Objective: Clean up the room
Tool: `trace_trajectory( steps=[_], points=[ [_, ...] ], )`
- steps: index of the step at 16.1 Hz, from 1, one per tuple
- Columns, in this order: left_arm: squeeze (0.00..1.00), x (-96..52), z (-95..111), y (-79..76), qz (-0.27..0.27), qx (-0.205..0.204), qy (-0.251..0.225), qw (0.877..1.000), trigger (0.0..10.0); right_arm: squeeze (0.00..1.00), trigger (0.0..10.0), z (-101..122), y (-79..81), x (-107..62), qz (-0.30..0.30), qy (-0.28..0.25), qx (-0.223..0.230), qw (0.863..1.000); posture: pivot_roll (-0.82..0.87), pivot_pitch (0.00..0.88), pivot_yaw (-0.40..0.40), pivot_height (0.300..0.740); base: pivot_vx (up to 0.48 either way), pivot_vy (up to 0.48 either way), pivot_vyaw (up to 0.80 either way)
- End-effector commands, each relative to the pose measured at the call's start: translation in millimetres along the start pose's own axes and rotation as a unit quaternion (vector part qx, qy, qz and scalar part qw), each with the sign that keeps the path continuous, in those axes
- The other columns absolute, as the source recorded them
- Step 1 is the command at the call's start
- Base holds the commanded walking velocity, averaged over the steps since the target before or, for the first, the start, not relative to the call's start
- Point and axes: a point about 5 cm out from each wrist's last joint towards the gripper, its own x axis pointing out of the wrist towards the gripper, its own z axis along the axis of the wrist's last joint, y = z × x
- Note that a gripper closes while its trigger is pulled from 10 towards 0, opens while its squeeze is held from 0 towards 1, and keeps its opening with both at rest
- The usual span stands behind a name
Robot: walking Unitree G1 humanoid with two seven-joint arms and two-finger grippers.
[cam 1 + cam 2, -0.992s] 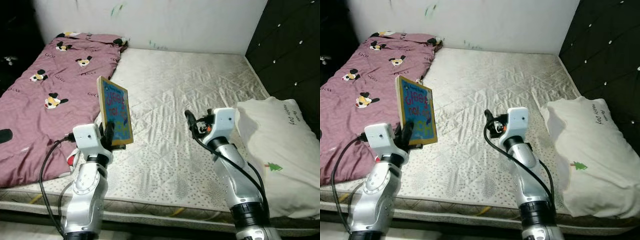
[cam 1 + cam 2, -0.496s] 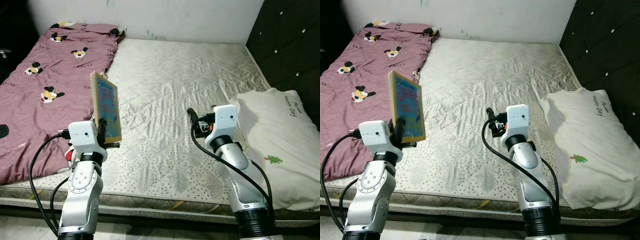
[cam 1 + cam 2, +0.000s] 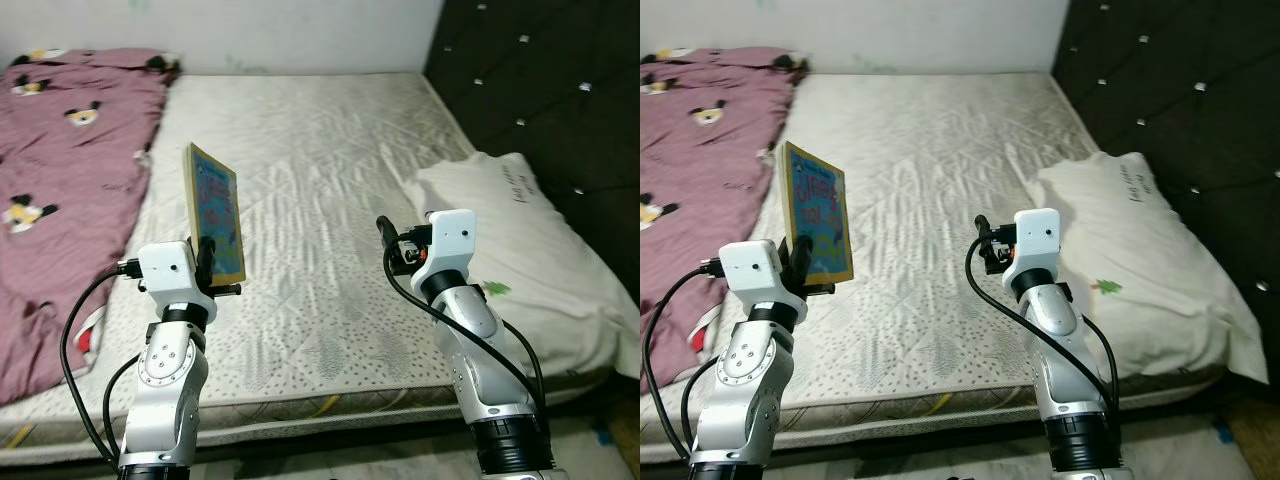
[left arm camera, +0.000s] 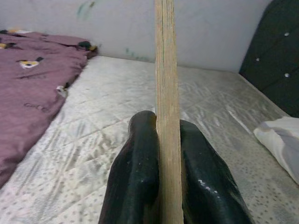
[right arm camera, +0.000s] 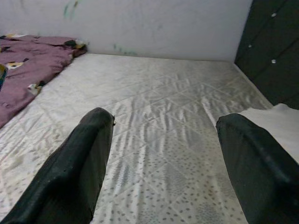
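Left gripper [image 4: 161,179] still clamped on upright book [image 3: 216,212], right gripper [image 5: 163,163] wide open, empty, camera swung right toward pillow [image 3: 510,240].

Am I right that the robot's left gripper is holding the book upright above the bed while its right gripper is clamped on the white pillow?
Not quite. The right gripper is open and holds nothing, as the right wrist view shows; the white pillow lies apart on the bed. The left gripper does hold the book upright.
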Motion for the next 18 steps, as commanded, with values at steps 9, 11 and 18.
trace_trajectory(
  steps=[9,11,18],
  points=[
    [0.0,5.3,11.6,-1.2,-0.009,0.003,-0.025,1.0,10.0,0.0,10.0,5.4,2.3,3.7,0.009,-0.013,0.008,1.0,0.03,0.064,-0.019,0.74,0.0,-0.18,-0.09],
    [0.0,5.8,12.1,-1.1,-0.008,0.004,-0.026,1.0,10.0,0.0,10.0,4.5,1.7,4.4,0.008,-0.012,0.011,1.0,0.03,0.065,-0.02,0.74,0.0,-0.289,0.0],
    [0.0,6.4,10.5,2.2,0.002,0.001,-0.022,1.0,10.0,0.0,10.0,6.9,-0.2,6.0,0.001,-0.02,0.009,1.0,0.02,0.075,-0.021,0.74,0.0,-0.336,0.0]
  ],
)
